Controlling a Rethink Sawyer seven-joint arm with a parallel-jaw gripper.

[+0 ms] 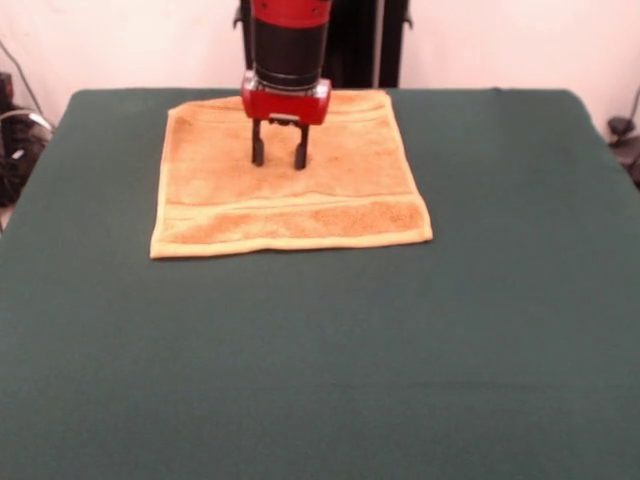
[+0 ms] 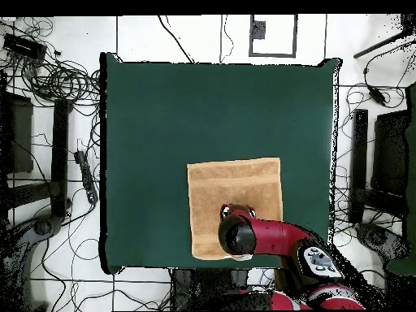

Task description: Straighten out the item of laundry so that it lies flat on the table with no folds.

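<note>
The golden-orange towel (image 1: 290, 180) lies spread out on the dark green table (image 1: 320, 350), at its far side near the robot. It looks roughly square and flat, with a woven band along its near edge. My gripper (image 1: 279, 159) points straight down over the towel's middle, open and empty, with its two black fingers (image 1: 258, 148) apart and their tips at or just above the cloth. In the overhead view the towel (image 2: 236, 191) shows near the table's (image 2: 162, 122) bottom edge, and the arm (image 2: 244, 236) covers its lower part and hides the gripper.
Cables and equipment lie on the floor around the table (image 2: 57, 81). The robot's pedestal (image 1: 350, 40) stands just behind the towel.
</note>
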